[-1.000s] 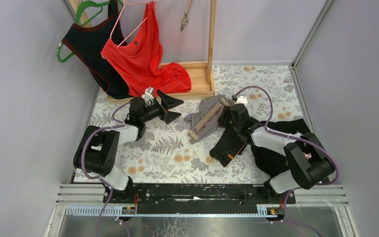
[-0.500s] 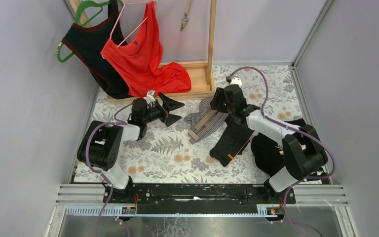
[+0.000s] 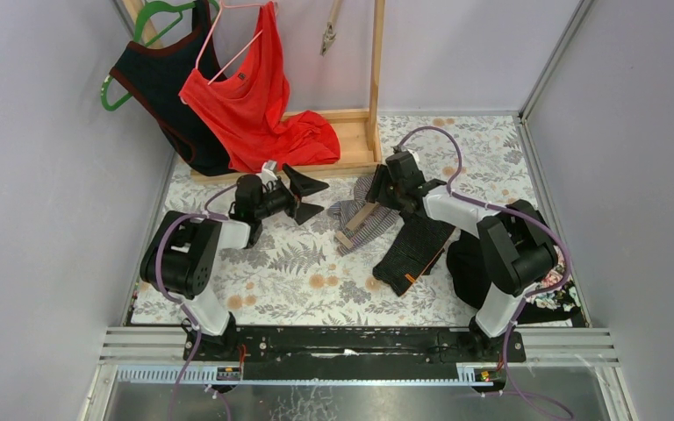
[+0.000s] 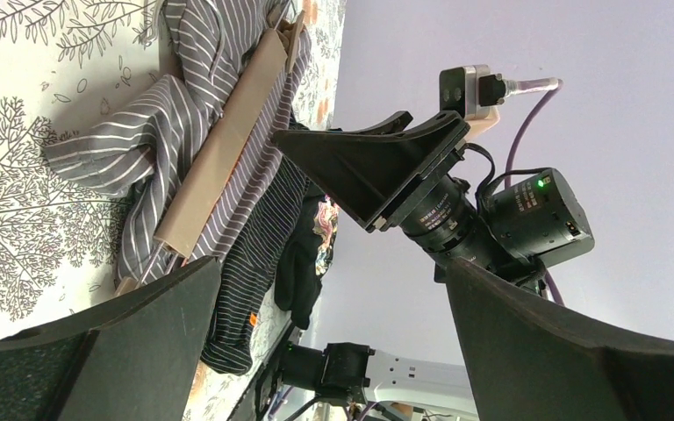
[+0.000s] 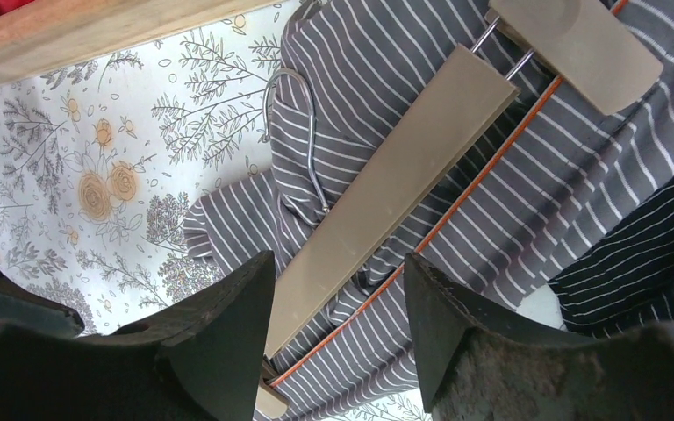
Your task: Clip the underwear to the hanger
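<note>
With the left gripper (image 3: 313, 196) (image 4: 329, 263), jaws spread fully and holding nothing, low over the left half of the surface (image 3: 290, 263). With the right gripper (image 3: 376, 195) (image 5: 335, 263), jaws partly apart over the hanger (image 3: 360, 217) (image 5: 386, 184), gripping nothing. Under it, hanger on striped underwear (image 3: 348, 213) (image 5: 386, 61) mid-surface toward the far edge, beside a dark garment (image 3: 412, 250); at that edge a wooden rack (image 3: 375, 88), red top (image 3: 254, 105), lilac walls (image 3: 53, 175).

Lilac walls (image 3: 44, 175); floral tablecloth (image 3: 298, 289); wooden rack (image 3: 355, 136) at back.
</note>
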